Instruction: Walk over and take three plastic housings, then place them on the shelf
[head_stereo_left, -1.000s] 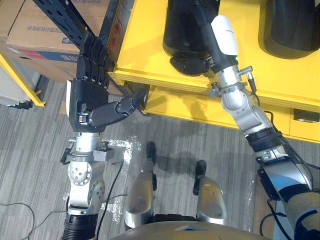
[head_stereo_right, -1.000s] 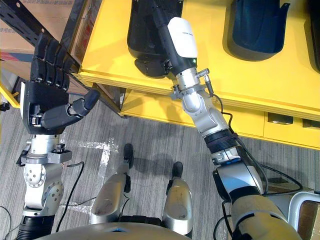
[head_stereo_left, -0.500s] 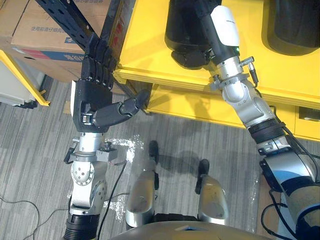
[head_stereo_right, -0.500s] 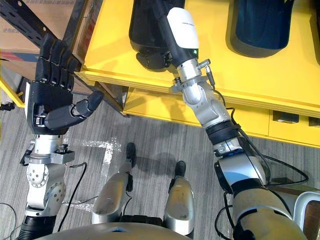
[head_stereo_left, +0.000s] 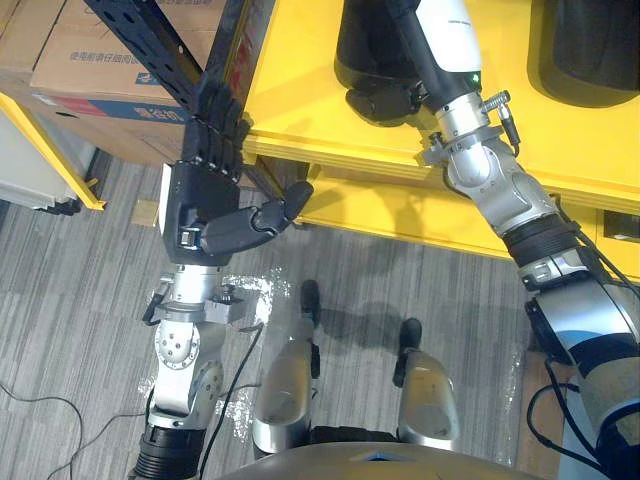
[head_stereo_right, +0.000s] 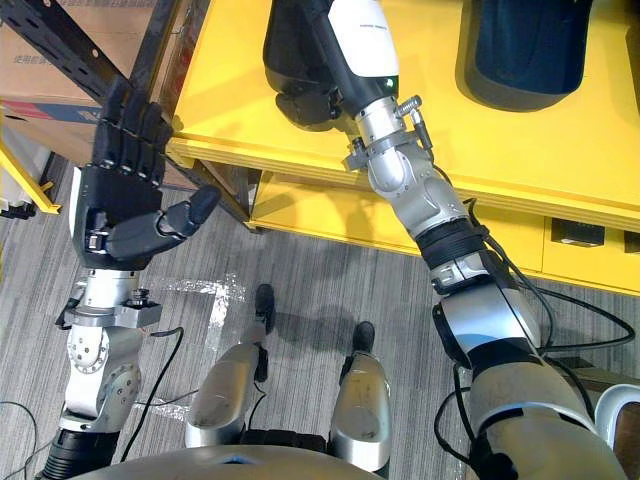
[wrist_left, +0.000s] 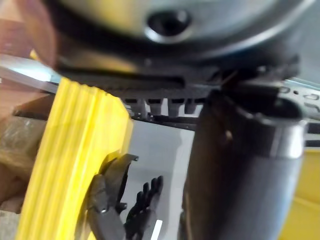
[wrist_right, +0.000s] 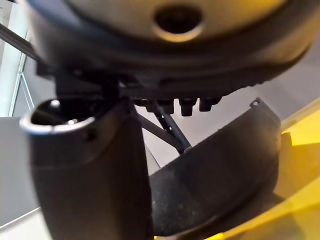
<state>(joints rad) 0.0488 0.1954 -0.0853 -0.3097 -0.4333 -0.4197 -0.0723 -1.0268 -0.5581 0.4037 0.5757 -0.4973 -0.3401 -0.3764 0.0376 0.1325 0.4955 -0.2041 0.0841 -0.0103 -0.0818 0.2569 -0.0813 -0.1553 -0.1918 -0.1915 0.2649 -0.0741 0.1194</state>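
- Plastic housing (head_stereo_left: 360, 45), black and rounded, lies on the yellow counter (head_stereo_left: 300, 90) close to its near edge and towards its left corner.
- Second plastic housing (head_stereo_left: 590, 50), of the same dark finish, lies further right on the counter, well apart from the first.
- Right hand (head_stereo_left: 440, 45) reaches over the near edge of the counter and rests against the right side of the first housing, with its thumb at the housing's near rim. The right wrist view shows the housing's curved dark wall close past the thumb, but the hand is open and does not grip the housing.
- Left hand (head_stereo_left: 200, 200) is held upright just in front of the counter's left corner, spread wide with the thumb standing out to the side. It holds nothing and touches nothing.
- Lower yellow tier (head_stereo_left: 400, 215) lies beneath the counter.
- Cardboard box (head_stereo_left: 110, 60) sits to the left of the counter, behind a dark slanted metal strut (head_stereo_left: 150, 45).
- Grey striped floor (head_stereo_left: 80, 300) lies below the counter's near edge.
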